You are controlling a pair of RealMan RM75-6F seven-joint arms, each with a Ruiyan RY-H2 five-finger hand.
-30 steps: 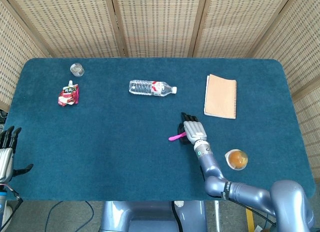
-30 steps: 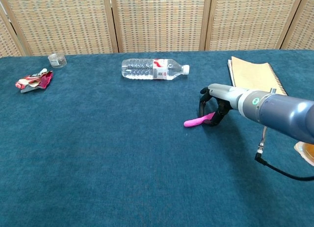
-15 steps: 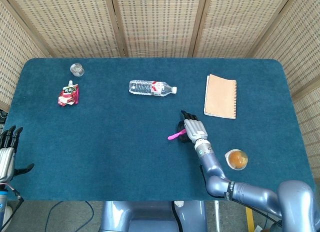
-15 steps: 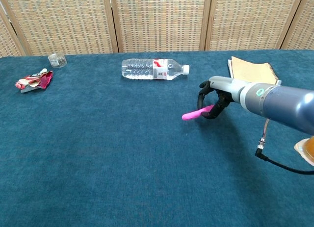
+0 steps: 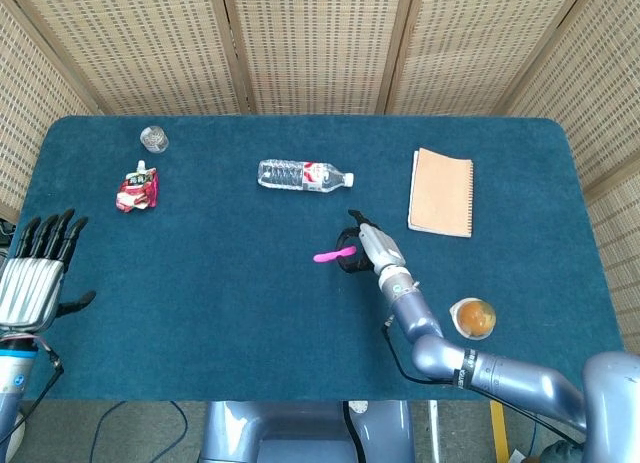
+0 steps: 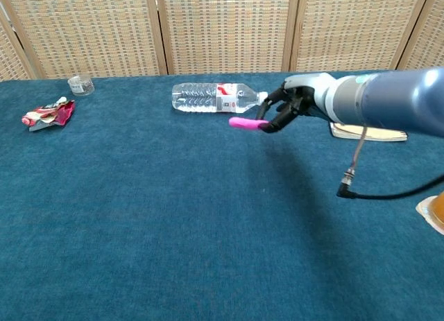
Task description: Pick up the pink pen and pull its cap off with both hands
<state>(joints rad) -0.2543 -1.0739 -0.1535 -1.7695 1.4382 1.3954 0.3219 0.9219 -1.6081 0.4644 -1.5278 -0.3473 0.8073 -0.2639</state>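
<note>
Half the pink pen (image 5: 334,254) hides inside the right hand (image 5: 366,248), which grips it above the tabletop (image 5: 220,283); its free end points left, lying level. Left hand (image 5: 36,273), fingers spread, holds nothing.

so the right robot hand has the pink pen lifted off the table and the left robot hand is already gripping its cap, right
Not quite. The right robot hand does hold the pink pen above the table, as the chest view shows. But the left robot hand is not on the cap: the head view shows it far off at the table's left edge, fingers spread and holding nothing.
</note>
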